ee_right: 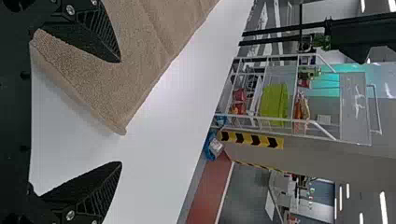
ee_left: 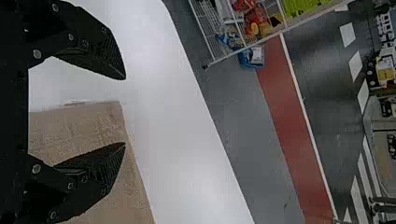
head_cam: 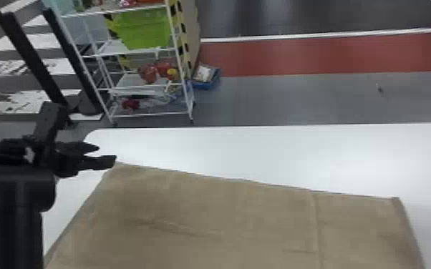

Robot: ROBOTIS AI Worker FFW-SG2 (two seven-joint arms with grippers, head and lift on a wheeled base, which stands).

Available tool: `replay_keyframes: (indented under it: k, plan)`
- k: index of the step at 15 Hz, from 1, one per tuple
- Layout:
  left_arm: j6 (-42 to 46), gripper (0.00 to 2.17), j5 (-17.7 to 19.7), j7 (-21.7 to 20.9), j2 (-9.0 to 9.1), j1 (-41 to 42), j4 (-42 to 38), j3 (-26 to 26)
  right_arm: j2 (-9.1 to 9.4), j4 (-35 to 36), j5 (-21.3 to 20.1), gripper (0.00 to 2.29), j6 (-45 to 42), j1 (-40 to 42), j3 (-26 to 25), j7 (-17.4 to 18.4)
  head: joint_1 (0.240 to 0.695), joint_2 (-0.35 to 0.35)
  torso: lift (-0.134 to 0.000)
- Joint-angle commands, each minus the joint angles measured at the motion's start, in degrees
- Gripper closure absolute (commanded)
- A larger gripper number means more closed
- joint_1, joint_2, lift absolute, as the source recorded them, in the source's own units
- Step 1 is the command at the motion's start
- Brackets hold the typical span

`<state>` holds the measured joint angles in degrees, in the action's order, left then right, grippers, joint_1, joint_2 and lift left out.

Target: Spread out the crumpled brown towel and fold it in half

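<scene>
Your brown towel (head_cam: 225, 218) lies spread at six o'clock in the head view on the table (head_cam: 261, 153), presumably so its far corners can be gripped for the fold. Your left fingers (ee_left: 100, 163) part at its ten o'clock corner, your right fingers (ee_right: 95, 186) gape wide, both empty, though height is hard to judge. Your left arm (head_cam: 14, 186) enters from nine, pointing toward three.

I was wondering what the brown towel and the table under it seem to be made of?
The brown towel looks like soft cloth, probably terry, going by its matt, fine-grained surface and shallow creases. The table has a smooth white top, perhaps laminate or plastic, judging by its even surface and soft sheen.
</scene>
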<state>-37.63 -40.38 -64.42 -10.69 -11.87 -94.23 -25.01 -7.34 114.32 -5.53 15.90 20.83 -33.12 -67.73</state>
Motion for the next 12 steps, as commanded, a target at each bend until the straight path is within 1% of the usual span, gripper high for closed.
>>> replay_keyframes:
  k: [1,2,4,5,6,10,12]
  plan:
    - [-0.1,0.46,-0.2,0.8,0.32,-1.2,1.8,2.5,0.04,0.0,0.0,0.11,0.1,0.0,-0.1,0.0,0.695,0.130,-0.122]
    - [-0.5,0.46,-0.5,0.8,0.23,-1.8,3.2,3.8,0.04,-0.1,-0.1,0.11,0.1,0.0,-0.1,0.0,0.695,0.111,-0.122]
    - [0.0,0.48,-3.0,0.9,0.23,-3.8,7.3,4.7,0.04,-0.1,-0.1,0.11,0.1,0.2,-0.5,0.0,0.695,0.094,-0.122]
    - [0.4,0.71,-3.3,1.0,-0.30,-5.2,9.9,4.7,0.04,-0.1,0.0,0.11,-0.1,0.3,-0.7,0.0,0.695,0.087,-0.122]
    - [1.3,0.80,-3.3,1.1,-0.56,-6.2,12.0,4.7,-0.13,-0.3,0.0,0.11,-0.1,0.3,-0.8,0.0,0.695,0.082,-0.122]
    - [3.6,0.81,-5.4,1.9,-1.09,-7.8,16.5,5.2,-0.22,-0.6,0.3,0.11,-0.5,0.4,-1.1,0.0,0.695,0.084,-0.122]
    - [3.6,0.81,-5.7,2.6,-1.71,-7.8,16.6,5.1,-0.39,-0.9,0.3,0.11,-0.5,0.4,-1.1,0.0,0.695,0.089,-0.122]
